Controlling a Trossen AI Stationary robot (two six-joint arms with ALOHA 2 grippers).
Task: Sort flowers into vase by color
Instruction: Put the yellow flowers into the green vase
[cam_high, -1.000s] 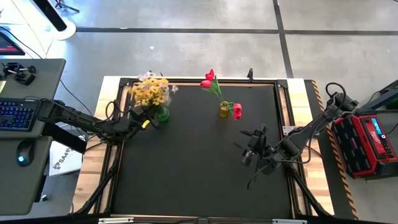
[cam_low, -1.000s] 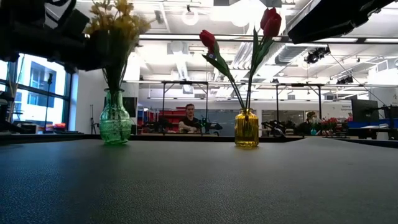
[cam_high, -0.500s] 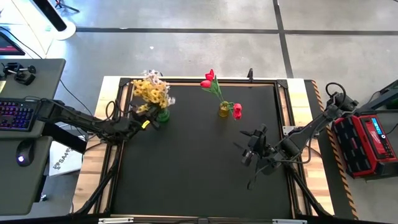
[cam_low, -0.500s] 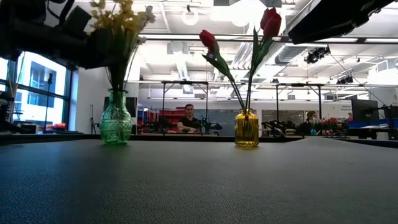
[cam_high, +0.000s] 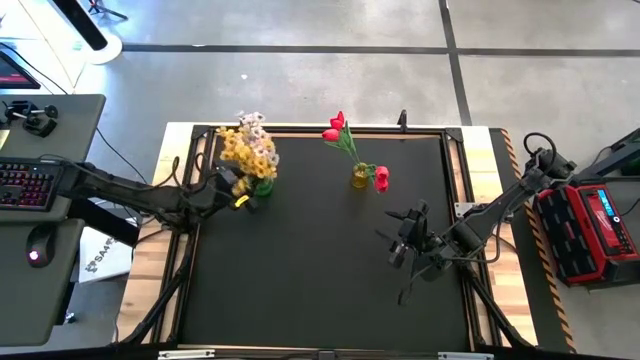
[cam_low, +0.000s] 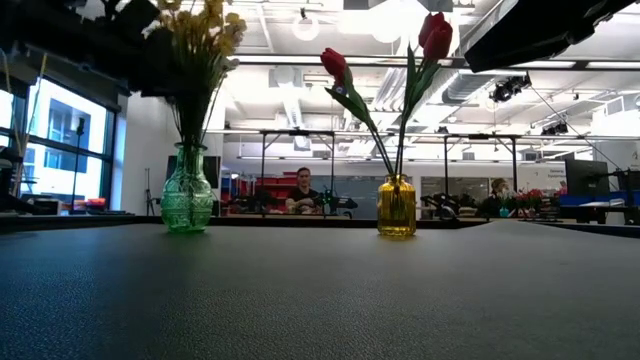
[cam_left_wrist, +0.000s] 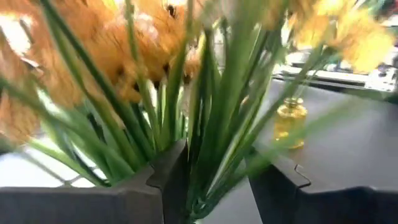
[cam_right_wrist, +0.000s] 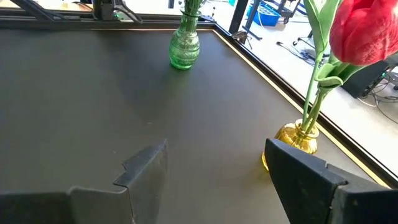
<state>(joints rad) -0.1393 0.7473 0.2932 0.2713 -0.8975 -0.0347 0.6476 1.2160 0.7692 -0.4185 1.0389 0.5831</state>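
Right at the green vase, on its side away from the yellow vase, is where the left tool sits; the bunch of yellow flowers is already standing in that vase, blooms fanned out above the neck; from the left wrist view the green stems run straight up through the gap between the two dark fingers, so the bunch's long axis is upright and crosses the tool's reach at a right angle; the jaws look parted around the stems with some slack, not pinching, so I'd call it opened up and letting go rather than gripping.

That's the relation that matters imo; with stems in the gap, the tool has to back away level, out from the green vase, or it'll drag the bunch and tip things.

The red tulips are in the yellow vase, well apart from the green one; the right tool hangs over bare desk nearer the yellow vase, fingers spread wide and holding nothing; I can't spot any loose flowers left on the desk, so looks close to done.
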